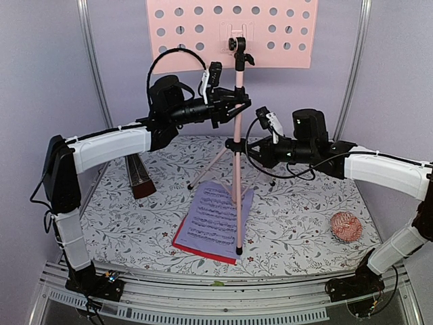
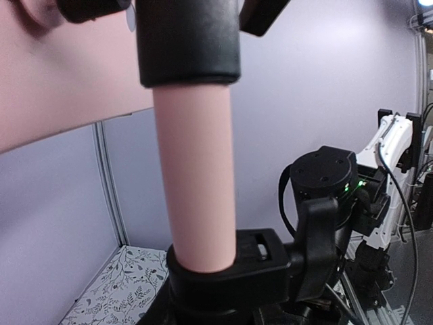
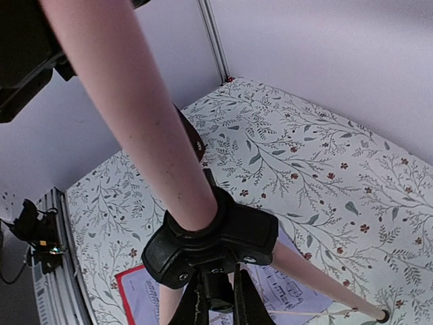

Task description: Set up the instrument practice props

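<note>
Music stand upright at bench centre, gripped high and low.
You have the left pincer grasping its pink pole below the perforated desk, the right pincer clenched at the black hub. Lilac sheet over red sheet lies at 6 o'clock, metronome at 9, knitted ball at 4.

No text reads clearly (the lilac sheet shows only staves).
</note>
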`<state>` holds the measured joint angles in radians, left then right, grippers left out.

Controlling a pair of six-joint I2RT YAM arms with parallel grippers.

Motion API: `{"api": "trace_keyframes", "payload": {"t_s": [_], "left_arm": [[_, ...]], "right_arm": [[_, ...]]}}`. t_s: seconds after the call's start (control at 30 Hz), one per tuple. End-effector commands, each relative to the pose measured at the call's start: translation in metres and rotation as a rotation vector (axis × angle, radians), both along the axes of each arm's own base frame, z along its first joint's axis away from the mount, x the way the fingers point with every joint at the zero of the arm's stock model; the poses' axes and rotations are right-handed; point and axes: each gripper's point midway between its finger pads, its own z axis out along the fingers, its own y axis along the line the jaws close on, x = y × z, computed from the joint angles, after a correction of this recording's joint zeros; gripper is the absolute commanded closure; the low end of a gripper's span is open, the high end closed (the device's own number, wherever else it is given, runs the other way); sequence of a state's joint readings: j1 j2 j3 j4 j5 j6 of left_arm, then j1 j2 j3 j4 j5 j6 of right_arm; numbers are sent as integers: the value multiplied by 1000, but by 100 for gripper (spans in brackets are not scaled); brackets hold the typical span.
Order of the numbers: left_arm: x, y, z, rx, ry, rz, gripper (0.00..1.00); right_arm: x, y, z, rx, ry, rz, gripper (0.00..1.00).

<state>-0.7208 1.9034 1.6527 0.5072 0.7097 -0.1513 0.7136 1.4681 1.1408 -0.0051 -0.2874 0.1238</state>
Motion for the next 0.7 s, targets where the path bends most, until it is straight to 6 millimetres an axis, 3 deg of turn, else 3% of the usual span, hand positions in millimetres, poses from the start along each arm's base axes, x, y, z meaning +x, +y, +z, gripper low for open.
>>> {"api": "trace_keyframes", "payload": {"t_s": [0.0,0.43,0.53,0.67], "left_arm": [[-23,6,33,-63,-63,-21,100],[-22,5,22,-43,-51,-22,100],[-21,5,20,-39,-51,-21,100],[-21,5,18,-35,-50,-23,100]], "right_arm": [[-11,23,61,268,139,73,99],[-30,34,25,617,793,67,100],[-33,33,23,698,916,63,100],[-31,32,30,758,955,61,100]]}}
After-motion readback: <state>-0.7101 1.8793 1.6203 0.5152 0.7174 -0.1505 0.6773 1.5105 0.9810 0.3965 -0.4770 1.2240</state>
